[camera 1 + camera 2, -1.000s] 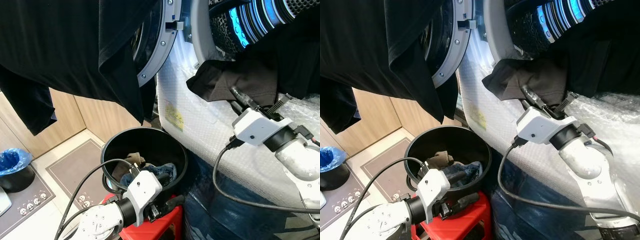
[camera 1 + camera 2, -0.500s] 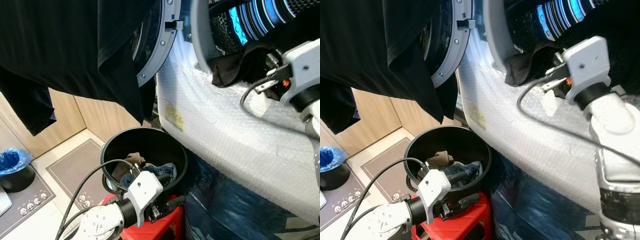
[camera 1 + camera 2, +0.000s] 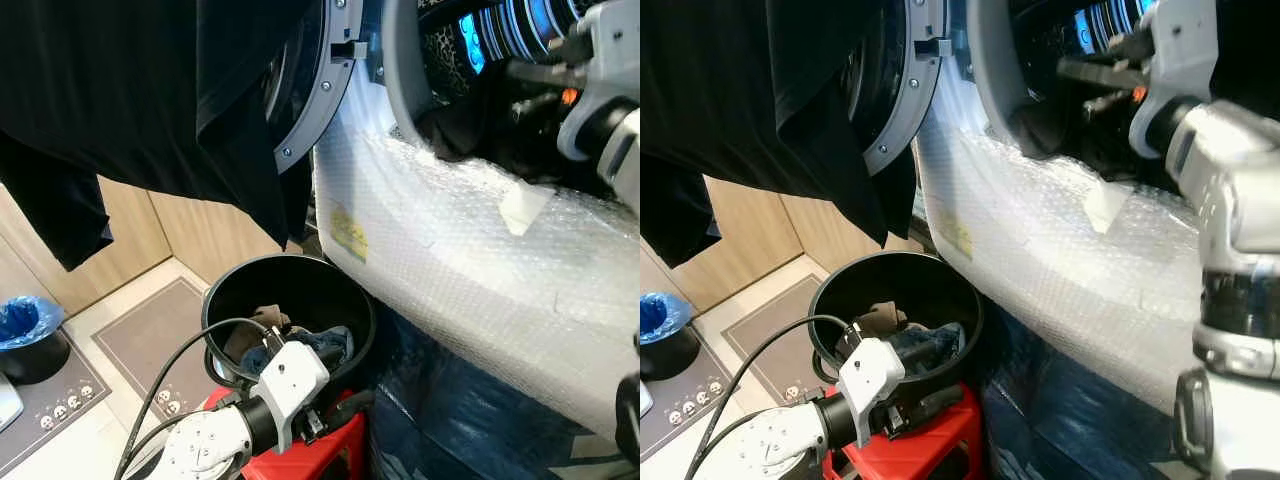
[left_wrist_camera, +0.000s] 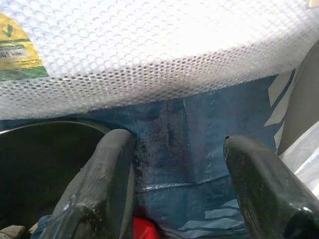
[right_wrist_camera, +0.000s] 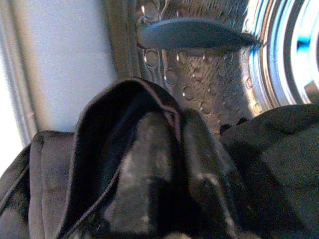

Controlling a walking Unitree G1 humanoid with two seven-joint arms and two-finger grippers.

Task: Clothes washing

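Nearest us, our left hand (image 4: pixel 172 199) hung low with fingers (image 4: pixel 107 184) spread, holding nothing, beside the black bucket (image 3: pixel 288 300) on the red stool (image 3: pixel 330 440). The bucket held a few clothes (image 3: pixel 300 345). Beyond it stood the bubble-wrapped washer (image 3: pixel 450 260), door (image 3: pixel 310 90) swung open with a black shirt (image 3: pixel 130 90) draped over it. Farthest, our right hand (image 5: pixel 169 164) was clamped on a dark garment (image 5: pixel 124 119) at the drum (image 5: pixel 209 74) mouth.

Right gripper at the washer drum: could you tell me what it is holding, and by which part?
The right gripper pinches a dark garment by a bunched fold at its edge.
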